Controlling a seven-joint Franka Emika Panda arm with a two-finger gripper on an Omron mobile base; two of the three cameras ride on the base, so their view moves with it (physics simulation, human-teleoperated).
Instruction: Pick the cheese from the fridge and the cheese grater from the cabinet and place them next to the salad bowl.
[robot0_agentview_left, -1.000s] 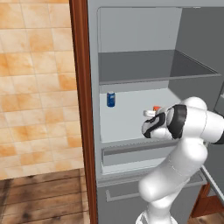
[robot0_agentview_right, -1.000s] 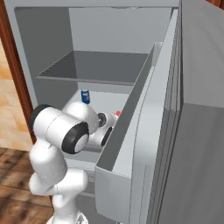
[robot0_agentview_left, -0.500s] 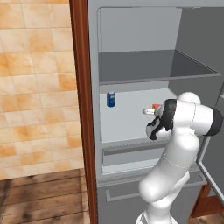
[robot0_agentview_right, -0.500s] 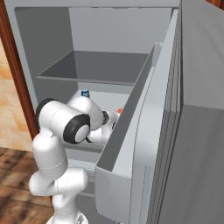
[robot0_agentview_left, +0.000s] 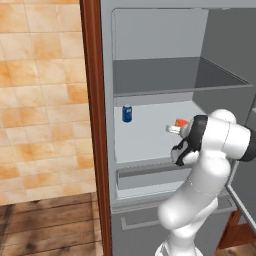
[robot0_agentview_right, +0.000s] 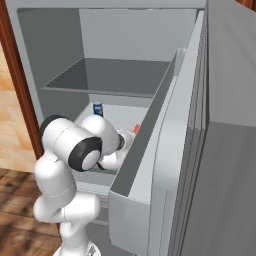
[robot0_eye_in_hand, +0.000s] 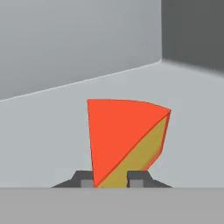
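Observation:
The cheese (robot0_eye_in_hand: 122, 135), an orange-yellow wedge with a red rind side, stands on the lower shelf of the fridge (robot0_agentview_left: 150, 145). In the hand view its lower tip sits between my two dark fingertips, which press against it from both sides. My gripper (robot0_eye_in_hand: 111, 180) is shut on the cheese. From the left base view, the gripper (robot0_agentview_left: 175, 129) reaches into the fridge at the cheese (robot0_agentview_left: 182, 122), mostly covered by the wrist. The right base view shows a sliver of the cheese (robot0_agentview_right: 136, 129) beyond my arm. The cheese grater, cabinet and salad bowl are out of view.
A small blue can (robot0_agentview_left: 127, 113) stands at the back left of the same shelf. A shelf (robot0_agentview_left: 170, 82) hangs above it, and a drawer (robot0_agentview_left: 145, 176) lies below. The open fridge door (robot0_agentview_right: 220, 150) stands close on the right. A dark wooden panel (robot0_agentview_left: 92, 100) borders the fridge on the left.
The fingers have closed in from wide open onto the cheese. The arm has moved a little to the right.

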